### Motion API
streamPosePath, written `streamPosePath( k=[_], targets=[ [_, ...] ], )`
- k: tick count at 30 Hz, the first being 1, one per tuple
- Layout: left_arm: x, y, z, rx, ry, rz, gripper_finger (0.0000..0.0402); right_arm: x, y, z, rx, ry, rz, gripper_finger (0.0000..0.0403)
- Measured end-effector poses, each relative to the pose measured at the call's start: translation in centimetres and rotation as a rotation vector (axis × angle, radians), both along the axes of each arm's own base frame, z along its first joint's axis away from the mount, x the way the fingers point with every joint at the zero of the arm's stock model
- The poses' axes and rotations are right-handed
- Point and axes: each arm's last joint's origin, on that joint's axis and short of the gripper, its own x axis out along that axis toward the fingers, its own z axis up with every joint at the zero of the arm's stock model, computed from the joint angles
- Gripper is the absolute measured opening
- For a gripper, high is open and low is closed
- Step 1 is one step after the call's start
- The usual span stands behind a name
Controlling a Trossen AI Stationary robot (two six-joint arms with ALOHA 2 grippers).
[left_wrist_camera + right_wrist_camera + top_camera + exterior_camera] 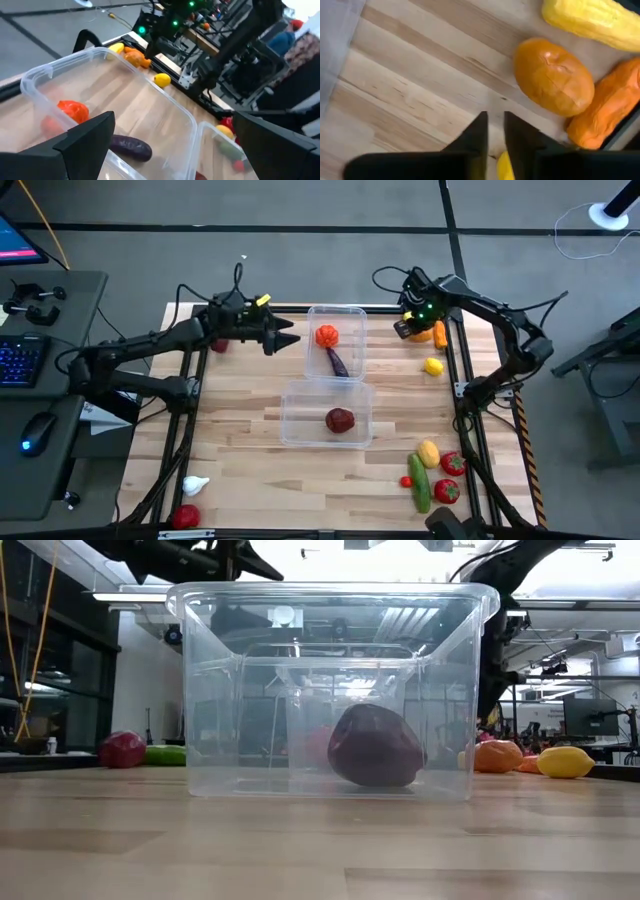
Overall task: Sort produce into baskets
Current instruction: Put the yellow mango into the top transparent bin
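Left gripper [290, 338] open at nine o'clock of the far basket [354, 315], which holds a pepper [326, 335] and eggplant [338, 363]. Right gripper [407, 327], fingers nearly shut, apparently empty, hovers at two o'clock beside an orange piece [553, 76]. Near basket [294, 398] holds a dark red piece [340, 420].

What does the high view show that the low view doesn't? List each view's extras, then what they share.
Only the high view: the garlic, the eggplant in the far tub, the near-right tomatoes. Only the low view: the room behind, with a monitor. Both: the near tub holding one dark red piece, the lemon, and the arms, left gripper beside the far tub, right gripper above the orange produce.
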Motion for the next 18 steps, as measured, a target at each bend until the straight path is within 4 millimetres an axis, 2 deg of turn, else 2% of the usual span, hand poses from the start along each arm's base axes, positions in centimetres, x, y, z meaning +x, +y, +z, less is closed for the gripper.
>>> streamPosePath(
  k=[6, 11, 14, 18],
  targets=[
    [0.0, 0.0, 0.0, -0.03, -0.005, 0.007, 0.0392, -0.3, -1.1, -0.8, -0.032, 0.057, -0.013, 0.0197],
    [0.0, 0.0, 0.0, -0.092, -0.015, 0.025, 0.0392, -0.4, -1.8, -2.0, -0.091, 0.217, -0.037, 0.0309],
    [0.0, 0.0, 0.0, -0.138, -0.025, 0.039, 0.0392, -0.2, -2.2, -3.0, -0.085, 0.273, 0.004, 0.035],
    [0.1, 0.0, 0.2, -0.199, -0.053, 0.049, 0.0392, 0.1, -2.4, -3.8, -0.06, 0.297, 0.114, 0.0374]
  ],
)
